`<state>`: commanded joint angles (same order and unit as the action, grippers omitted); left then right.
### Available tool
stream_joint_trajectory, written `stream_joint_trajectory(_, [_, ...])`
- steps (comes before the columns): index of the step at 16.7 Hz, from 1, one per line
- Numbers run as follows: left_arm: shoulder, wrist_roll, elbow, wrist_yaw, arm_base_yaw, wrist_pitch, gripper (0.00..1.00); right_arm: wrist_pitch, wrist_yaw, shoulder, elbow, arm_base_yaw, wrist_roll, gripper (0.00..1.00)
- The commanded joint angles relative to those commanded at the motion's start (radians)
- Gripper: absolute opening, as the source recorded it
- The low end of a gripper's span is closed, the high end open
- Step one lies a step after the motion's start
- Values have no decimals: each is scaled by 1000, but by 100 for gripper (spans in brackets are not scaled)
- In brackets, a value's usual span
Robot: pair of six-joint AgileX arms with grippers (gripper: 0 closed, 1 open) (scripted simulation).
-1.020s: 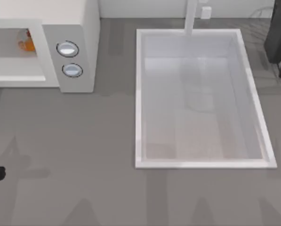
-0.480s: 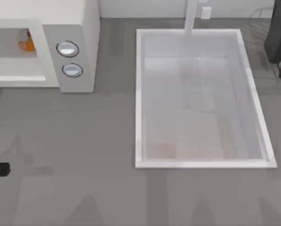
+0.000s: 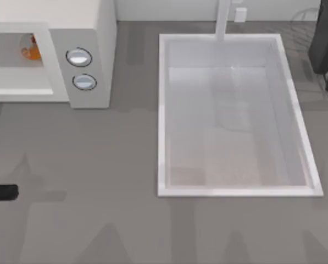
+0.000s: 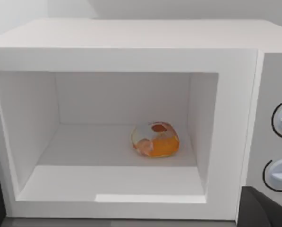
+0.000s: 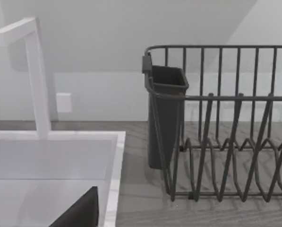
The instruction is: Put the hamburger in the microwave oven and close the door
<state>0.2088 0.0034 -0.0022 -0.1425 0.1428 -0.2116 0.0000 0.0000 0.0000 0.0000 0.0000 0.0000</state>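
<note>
Small orange-and-tan rounded hamburger (image 4: 155, 140) rests inside the large white boxy microwave oven (image 3: 89, 33); left gripper (image 3: 1, 192) low before it, jaw state indeterminable.

Microwave oven (image 3: 81, 60) cut off at top view's left edge.
</note>
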Motion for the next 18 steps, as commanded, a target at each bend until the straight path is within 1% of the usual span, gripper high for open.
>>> stream_joint_trajectory(2, [-1, 0, -2, 4, -5, -1, 0, 0, 0, 0, 0, 0, 0, 100])
stream_joint_trajectory(7, [50, 0, -30, 29, -30, -81, 0, 0, 0, 0, 0, 0, 0, 100])
stream_joint_trajectory(12, [50, 0, -29, 27, -25, -84, 0, 0, 0, 0, 0, 0, 0, 100])
stream_joint_trajectory(15, [55, 0, -39, -34, 39, -98, 0, 0, 0, 0, 0, 0, 0, 100])
stream_joint_trajectory(18, [61, 0, -57, -141, 147, -124, 0, 0, 0, 0, 0, 0, 0, 100])
